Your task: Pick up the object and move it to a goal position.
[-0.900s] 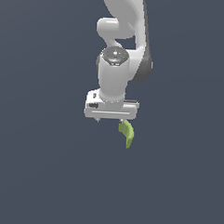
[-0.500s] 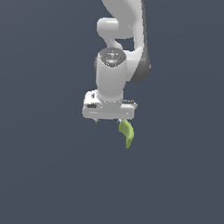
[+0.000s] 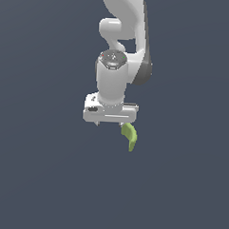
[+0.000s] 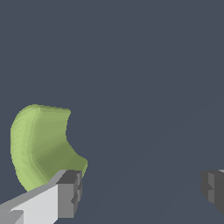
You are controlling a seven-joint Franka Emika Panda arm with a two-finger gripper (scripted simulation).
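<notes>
Centring comes first: the claw (image 3: 112,124) hangs wide open, holding nothing, while the object (image 4: 41,146) lies beside one finger (image 4: 68,192), toward the exterior view's right, not between them.

A flat, featureless slate-grey backdrop (image 3: 37,179) fills both views.
</notes>
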